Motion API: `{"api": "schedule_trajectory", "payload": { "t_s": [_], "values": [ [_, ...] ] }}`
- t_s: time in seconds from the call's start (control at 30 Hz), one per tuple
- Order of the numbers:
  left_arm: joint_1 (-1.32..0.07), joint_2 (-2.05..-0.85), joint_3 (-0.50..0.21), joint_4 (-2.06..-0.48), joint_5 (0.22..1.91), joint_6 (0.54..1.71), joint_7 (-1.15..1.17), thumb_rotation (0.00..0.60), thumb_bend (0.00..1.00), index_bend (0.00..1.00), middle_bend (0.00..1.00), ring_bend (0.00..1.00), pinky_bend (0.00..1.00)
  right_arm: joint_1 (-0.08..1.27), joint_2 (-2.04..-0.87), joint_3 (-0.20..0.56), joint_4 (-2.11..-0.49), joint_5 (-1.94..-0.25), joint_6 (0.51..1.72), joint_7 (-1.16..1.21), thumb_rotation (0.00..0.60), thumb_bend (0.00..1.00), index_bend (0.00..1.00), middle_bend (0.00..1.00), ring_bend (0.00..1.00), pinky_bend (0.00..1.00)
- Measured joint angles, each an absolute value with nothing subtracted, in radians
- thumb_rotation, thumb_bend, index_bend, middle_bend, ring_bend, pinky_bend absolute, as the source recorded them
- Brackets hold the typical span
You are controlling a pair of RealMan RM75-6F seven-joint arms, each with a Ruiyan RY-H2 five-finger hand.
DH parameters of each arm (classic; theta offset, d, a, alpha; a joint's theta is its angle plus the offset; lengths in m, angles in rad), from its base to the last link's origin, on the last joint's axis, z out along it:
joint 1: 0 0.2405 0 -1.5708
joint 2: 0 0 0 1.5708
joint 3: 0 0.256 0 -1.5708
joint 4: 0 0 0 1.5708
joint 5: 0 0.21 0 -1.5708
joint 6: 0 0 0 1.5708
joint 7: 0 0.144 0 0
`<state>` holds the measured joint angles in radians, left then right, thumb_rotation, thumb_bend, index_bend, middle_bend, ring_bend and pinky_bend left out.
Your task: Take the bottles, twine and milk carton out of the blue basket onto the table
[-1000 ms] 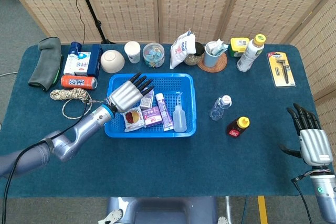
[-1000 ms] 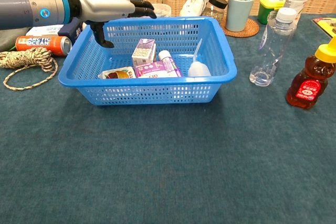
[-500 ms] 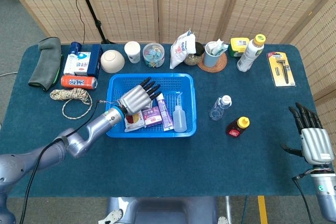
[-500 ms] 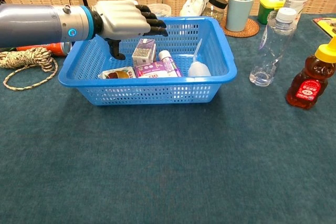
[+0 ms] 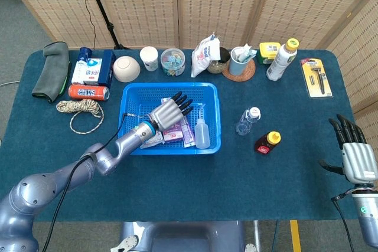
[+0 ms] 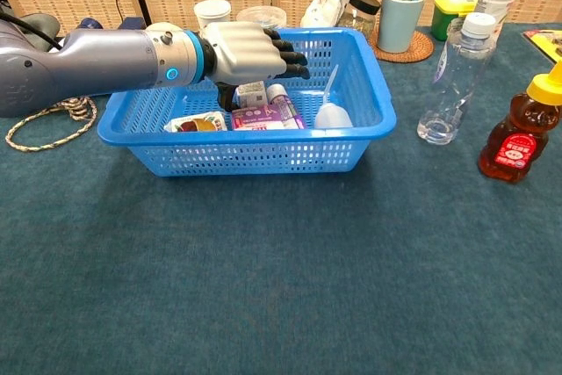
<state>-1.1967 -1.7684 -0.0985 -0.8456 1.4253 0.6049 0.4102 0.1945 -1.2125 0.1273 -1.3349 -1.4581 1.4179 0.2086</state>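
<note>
Head view: blue-covered table [image 5: 177, 187]; woven screens [image 5: 212, 1] behind.

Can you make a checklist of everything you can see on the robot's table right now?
Surface: dark blue table.
Job's things: blue basket holds a small carton, a squeeze bottle and packets; twine, clear bottle and honey bottle lie outside on the table.
Clutter: bowl, paper cup, can, razor pack along the far edge.
Hands: left hand over the basket, fingers stretched flat, holding nothing; right hand apart at the table's right edge, empty.
Cables: black cable along the left arm.
Surroundings: woven screens behind.
</note>
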Motion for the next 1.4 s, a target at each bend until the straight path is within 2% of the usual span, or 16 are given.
{"api": "schedule_trajectory", "payload": {
  "t_s": [0.03, 0.1, 0.17, 0.27, 0.37, 0.6, 0.8, 1.2, 1.4],
  "values": [
    [-1.198, -1.771, -0.098, -0.844, 1.428, 0.608, 0.403, 0.600, 0.30, 0.26, 0.07, 0.10, 0.29, 0.194, -1.212, 0.128, -1.334, -1.458, 1.418, 0.210, 0.600, 0.00, 0.00, 0.00, 0.00, 0.07],
    [-1.199, -1.774, -0.093, -0.837, 1.437, 0.614, 0.394, 0.600, 0.33, 0.47, 0.23, 0.24, 0.40, 0.194, -1.212, 0.128, -1.332, -1.457, 1.418, 0.212, 0.600, 0.00, 0.00, 0.00, 0.00, 0.07],
    [-1.198, -1.777, -0.089, -0.835, 1.440, 0.616, 0.388, 0.600, 0.35, 0.58, 0.33, 0.33, 0.46, 0.194, -1.212, 0.129, -1.332, -1.457, 1.417, 0.215, 0.600, 0.00, 0.00, 0.00, 0.00, 0.07],
    [-1.195, -1.778, -0.084, -0.834, 1.437, 0.613, 0.388, 0.600, 0.38, 0.68, 0.42, 0.41, 0.53, 0.194, -1.211, 0.129, -1.332, -1.456, 1.416, 0.216, 0.600, 0.00, 0.00, 0.00, 0.00, 0.07],
    [-1.192, -1.775, -0.087, -0.839, 1.428, 0.614, 0.393, 0.600, 0.41, 0.73, 0.47, 0.46, 0.56, 0.194, -1.212, 0.129, -1.331, -1.457, 1.416, 0.213, 0.600, 0.00, 0.00, 0.00, 0.00, 0.07],
    [-1.185, -1.741, -0.101, -0.880, 1.424, 0.654, 0.404, 0.600, 0.43, 0.75, 0.48, 0.47, 0.56, 0.194, -1.213, 0.128, -1.333, -1.459, 1.417, 0.211, 0.600, 0.00, 0.00, 0.00, 0.00, 0.07],
    [-1.173, -1.657, -0.133, -0.993, 1.415, 0.716, 0.422, 0.600, 0.43, 0.75, 0.48, 0.47, 0.56, 0.193, -1.210, 0.127, -1.340, -1.465, 1.424, 0.210, 0.600, 0.00, 0.00, 0.00, 0.00, 0.07],
    [-1.072, -1.372, -0.195, -1.323, 1.349, 0.866, 0.466, 0.600, 0.43, 0.73, 0.47, 0.46, 0.56, 0.187, -1.200, 0.117, -1.370, -1.494, 1.447, 0.207, 0.600, 0.00, 0.00, 0.00, 0.00, 0.07],
    [-0.938, -1.221, -0.163, -1.407, 1.348, 0.965, 0.416, 0.600, 0.43, 0.73, 0.46, 0.45, 0.56, 0.183, -1.194, 0.114, -1.385, -1.503, 1.458, 0.203, 0.600, 0.00, 0.00, 0.00, 0.00, 0.07]
  ]
}}
